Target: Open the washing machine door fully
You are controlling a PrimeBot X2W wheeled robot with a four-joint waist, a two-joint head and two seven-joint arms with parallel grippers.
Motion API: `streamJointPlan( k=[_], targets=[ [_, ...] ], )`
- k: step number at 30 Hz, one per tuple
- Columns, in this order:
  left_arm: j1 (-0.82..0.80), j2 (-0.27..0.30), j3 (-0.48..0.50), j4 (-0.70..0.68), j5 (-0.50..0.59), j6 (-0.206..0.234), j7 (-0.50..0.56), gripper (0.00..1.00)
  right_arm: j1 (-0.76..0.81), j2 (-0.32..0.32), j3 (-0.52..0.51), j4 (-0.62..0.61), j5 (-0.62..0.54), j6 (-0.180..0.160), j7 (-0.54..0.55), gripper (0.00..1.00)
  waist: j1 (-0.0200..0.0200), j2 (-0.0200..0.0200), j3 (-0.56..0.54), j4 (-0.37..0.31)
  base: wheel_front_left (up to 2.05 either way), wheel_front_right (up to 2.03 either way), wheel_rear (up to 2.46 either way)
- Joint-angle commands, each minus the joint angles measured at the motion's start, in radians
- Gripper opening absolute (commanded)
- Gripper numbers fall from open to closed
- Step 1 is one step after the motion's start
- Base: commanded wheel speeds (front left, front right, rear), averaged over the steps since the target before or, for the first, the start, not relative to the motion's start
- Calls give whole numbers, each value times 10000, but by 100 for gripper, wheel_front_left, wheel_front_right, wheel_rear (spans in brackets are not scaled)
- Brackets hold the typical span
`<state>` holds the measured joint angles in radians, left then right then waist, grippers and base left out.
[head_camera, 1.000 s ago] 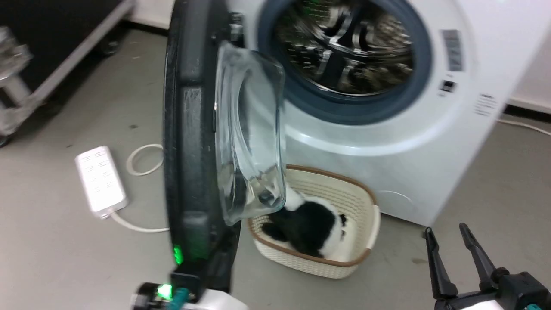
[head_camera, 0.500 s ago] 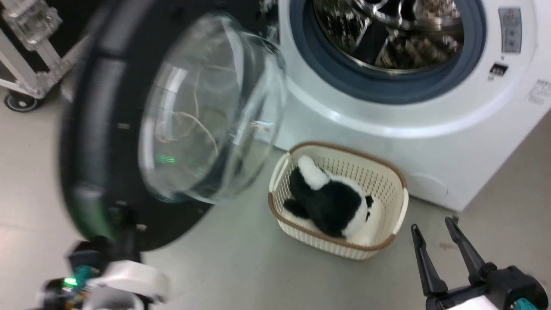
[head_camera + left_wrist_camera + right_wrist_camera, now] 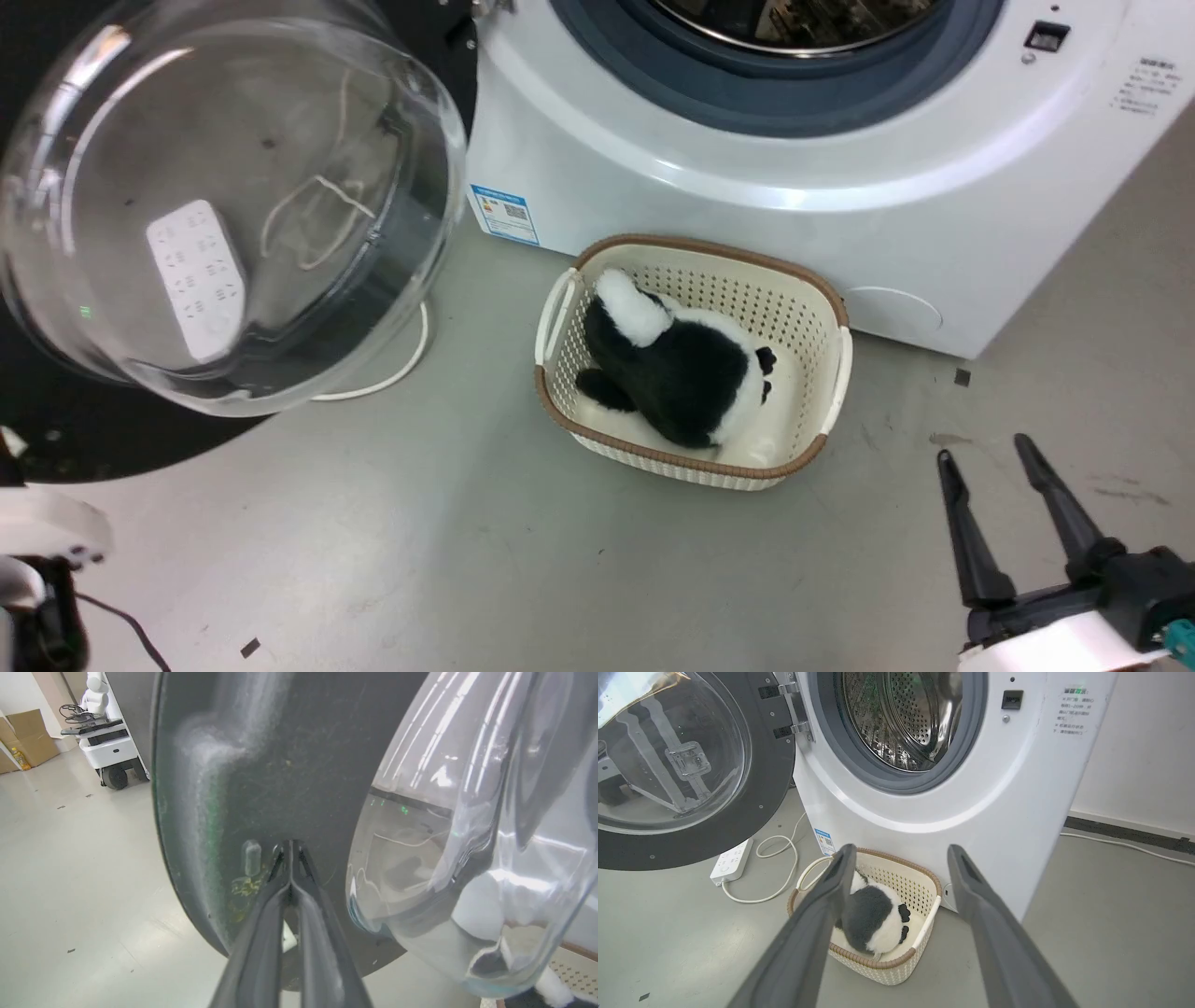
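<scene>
Grey concrete floor runs under the white washing machine (image 3: 747, 196), and its steel drum opening (image 3: 906, 718) stands uncovered. The washing machine door (image 3: 233, 205) hangs out to your left on its metal hinge (image 3: 791, 709), swung wide, with the bulging glass bowl facing you.

Your left gripper (image 3: 289, 845) has its fingers pressed together, holding nothing. The tips seem to rest on the door's black inner face, just beside a small latch peg (image 3: 252, 857) and near the rim, well away from the hinge. That looks like a good spot, since it gives you the most leverage. Push with the closed tips and follow the door's arc, so they don't skid sideways onto the glass. By the look of it only a little swing is left, so go slowly and stop when the hinge resists.

Mind the power strip (image 3: 731, 861) and its cable (image 3: 761, 896) on the floor beneath the door.

Your right gripper (image 3: 983, 448) hovers with its fingers spread apart and empty. Hold it clear of the wicker basket (image 3: 709, 245) with the black-and-white plush toy (image 3: 672, 364).
</scene>
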<state>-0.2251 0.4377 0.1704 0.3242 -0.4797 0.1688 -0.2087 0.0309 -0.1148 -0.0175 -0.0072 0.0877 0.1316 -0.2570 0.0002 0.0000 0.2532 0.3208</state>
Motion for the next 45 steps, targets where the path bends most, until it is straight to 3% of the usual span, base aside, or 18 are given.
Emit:
streamJointPlan(
  k=[1,7,12,18,24,33,34,36,45],
  targets=[
    [-201,88,85,120,-71,-60,-109,0,-112,-24,-68,-54,19,-9,-11,100,-2,0,64,-54,0,0,0],
    [-457,65,283,619,-89,-223,-409,0,-83,-38,-156,-21,7,-9,-13,100,-2,0,-15,-198,0,0,0],
    [-369,-209,259,-131,346,-480,-519,0,-180,239,-666,-65,-89,-9,-19,100,-2,0,-419,-313,0,0,0],
    [439,-1080,36,-2013,1181,-861,-527,0,-217,418,-871,-8,-419,-9,-31,100,-2,0,-1243,-847,0,0,0],
    [1750,-2246,-443,-3639,1701,-907,-529,0,-91,543,-853,-226,-772,-9,-41,100,-2,0,-1983,-1753,0,0,0],
    [2814,-3144,-1646,-4021,2676,-935,-529,0,415,634,-938,-492,-1064,-9,-45,100,-2,0,-2588,-2731,0,0,0],
    [2856,-3182,-1762,-3948,2745,-931,-530,16,470,637,-890,-500,-1048,-9,-45,100,-2,0,-2609,-2805,0,0,0],
    [2908,-3241,-1974,-3819,2902,-905,-530,100,554,640,-772,-492,-944,-9,-46,100,-2,0,-2617,-2957,0,0,0],
    [3192,-3489,-2685,-3368,3401,-690,-530,100,763,643,-337,-313,-674,-9,-46,100,-2,0,-2608,-3243,0,0,0]
  ],
)
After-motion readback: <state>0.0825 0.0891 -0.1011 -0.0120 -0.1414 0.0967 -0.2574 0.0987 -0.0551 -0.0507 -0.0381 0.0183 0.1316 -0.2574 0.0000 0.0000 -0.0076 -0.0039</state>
